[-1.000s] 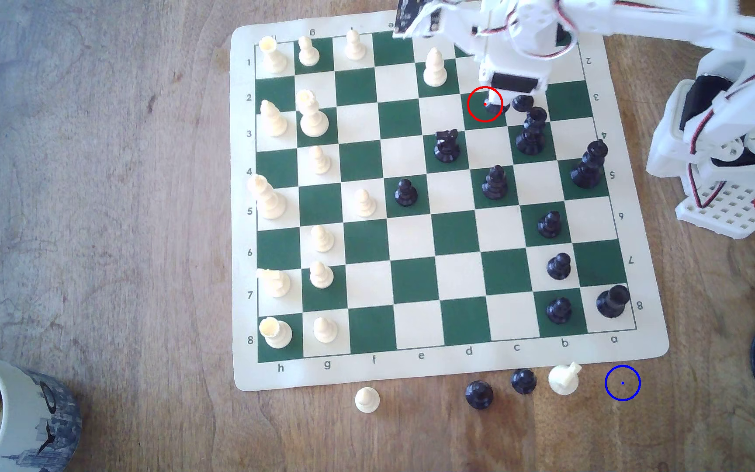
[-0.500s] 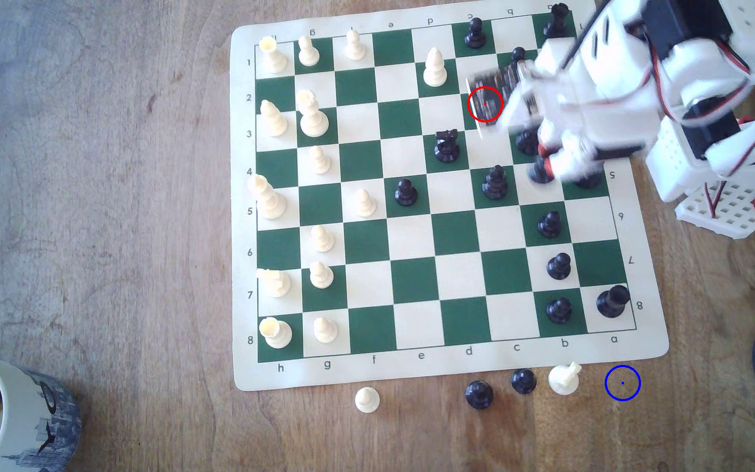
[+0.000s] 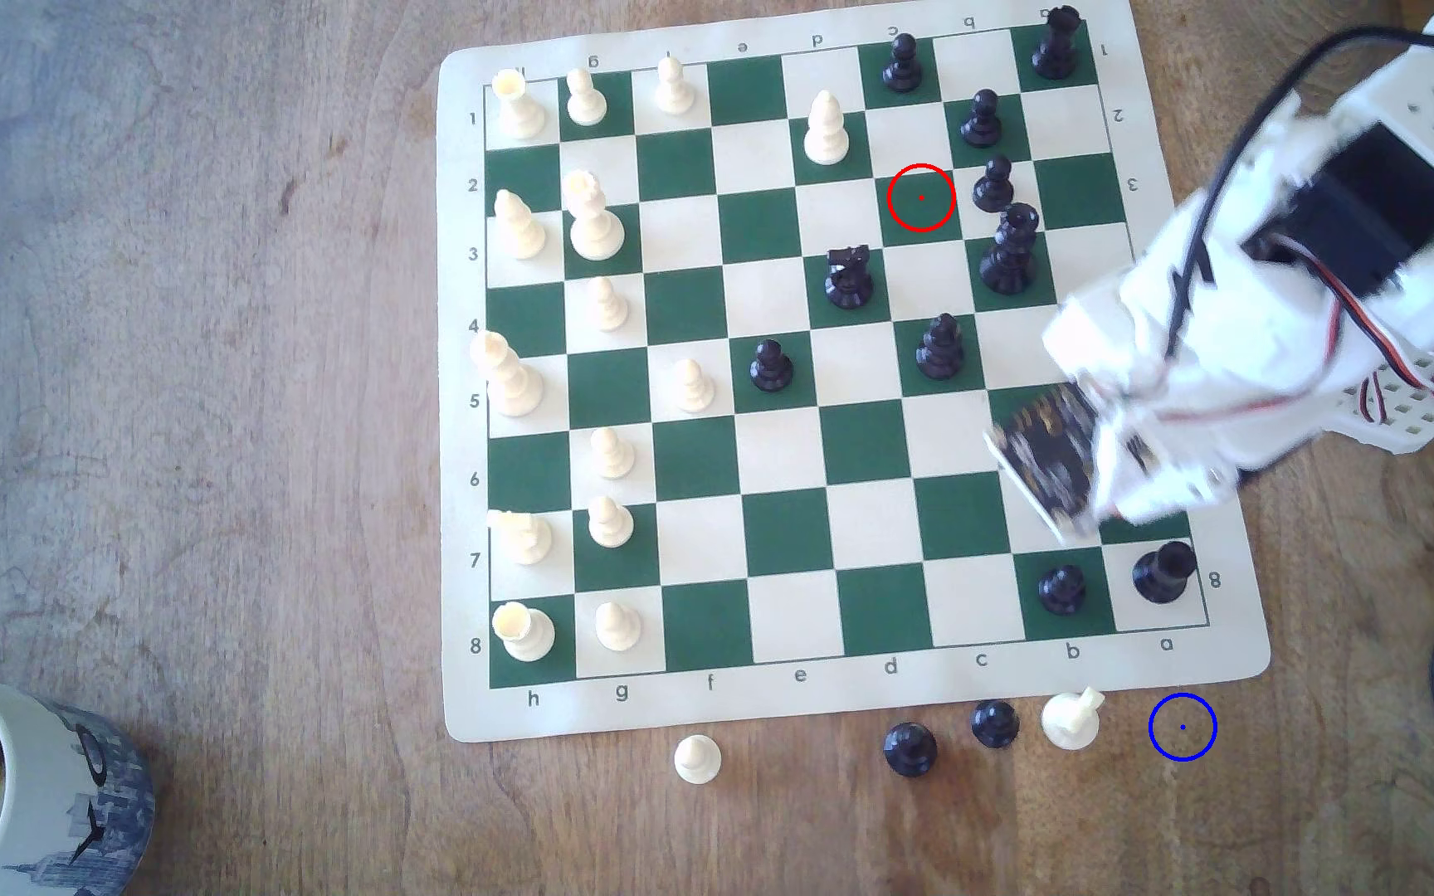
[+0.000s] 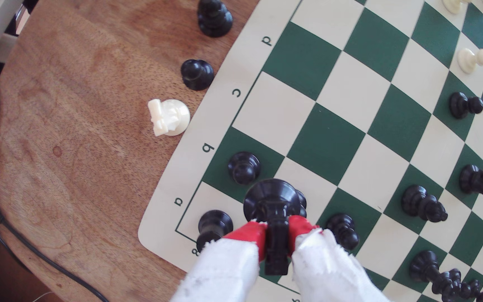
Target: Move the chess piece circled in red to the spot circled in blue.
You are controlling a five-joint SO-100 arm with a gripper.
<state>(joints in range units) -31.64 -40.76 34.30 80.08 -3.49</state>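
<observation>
Brown wood grain runs under the chess mat (image 3: 860,706), and above the mat's 4 o'clock corner the black knight (image 4: 273,200) hangs clamped between the red-tipped fingers (image 4: 247,232) of the end effector (image 4: 275,232), its base outward. Black pawns (image 4: 243,167) stand close beneath, so a low carry could topple them. By the blue ring (image 3: 1183,727) on the bench (image 3: 179,431), the white knight (image 3: 1071,717) at its 9 o'clock risks a knock.
</observation>
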